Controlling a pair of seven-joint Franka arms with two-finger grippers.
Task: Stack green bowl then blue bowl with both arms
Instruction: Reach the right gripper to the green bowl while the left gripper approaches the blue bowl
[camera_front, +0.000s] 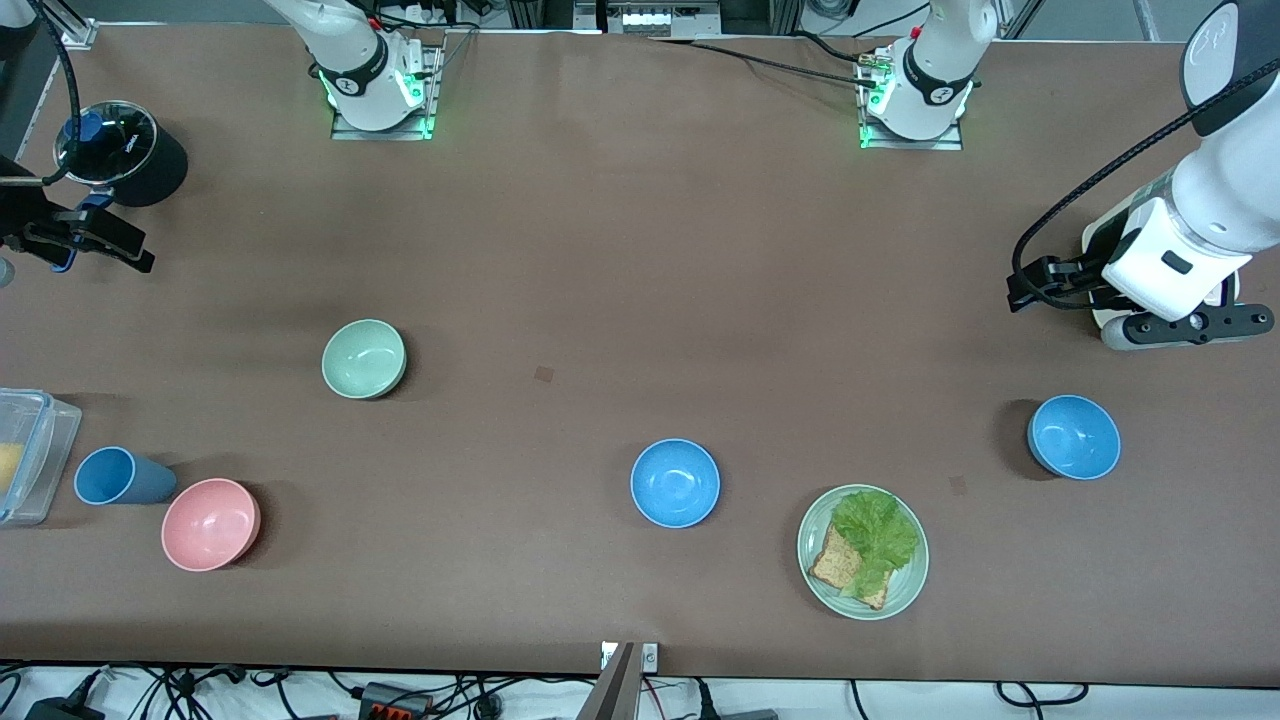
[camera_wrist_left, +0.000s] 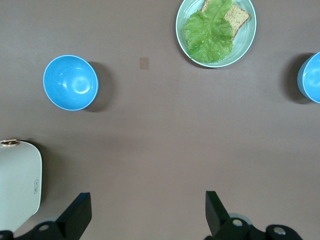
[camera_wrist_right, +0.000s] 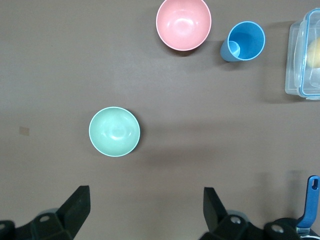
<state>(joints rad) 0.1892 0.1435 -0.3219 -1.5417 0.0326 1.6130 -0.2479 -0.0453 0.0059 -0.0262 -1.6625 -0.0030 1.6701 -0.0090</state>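
The green bowl (camera_front: 364, 358) stands upright and empty toward the right arm's end of the table; it also shows in the right wrist view (camera_wrist_right: 114, 131). Two blue bowls stand apart: one mid-table (camera_front: 675, 482), one toward the left arm's end (camera_front: 1074, 437). Both show in the left wrist view, the end one (camera_wrist_left: 70, 82) and the mid-table one (camera_wrist_left: 312, 77) at the frame's edge. My left gripper (camera_front: 1035, 285) (camera_wrist_left: 147, 212) is open and empty over bare table at its end. My right gripper (camera_front: 110, 245) (camera_wrist_right: 145, 205) is open and empty over the table's other end.
A green plate (camera_front: 862, 550) with lettuce and toast sits near the front edge. A pink bowl (camera_front: 211, 523), a blue cup (camera_front: 118, 476) and a clear lidded box (camera_front: 30, 455) sit at the right arm's end. A black lidded pot (camera_front: 125, 152) stands by the right gripper. A white appliance (camera_wrist_left: 17, 185) lies under the left arm.
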